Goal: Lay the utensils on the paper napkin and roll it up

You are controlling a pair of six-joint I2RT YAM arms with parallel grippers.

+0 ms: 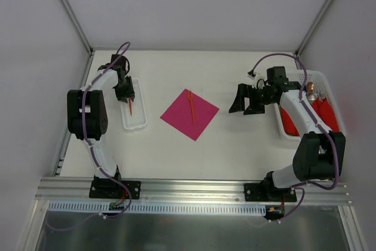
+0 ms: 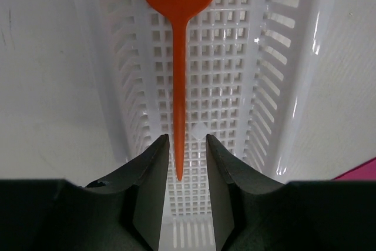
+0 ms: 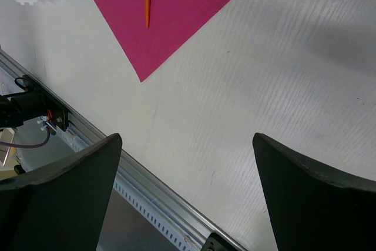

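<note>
Between narrowly parted fingers [image 2: 150, 186] of the left hand [image 2: 186, 142], handle tip of the orange spoon [image 2: 178, 57], clear of both.

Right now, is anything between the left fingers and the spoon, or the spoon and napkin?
Grasp is clear: the orange spoon has its handle tip between fingers of the left gripper. Toward the pink napkin, only the white tray wall intervenes. The orange fork lies on the napkin.
</note>
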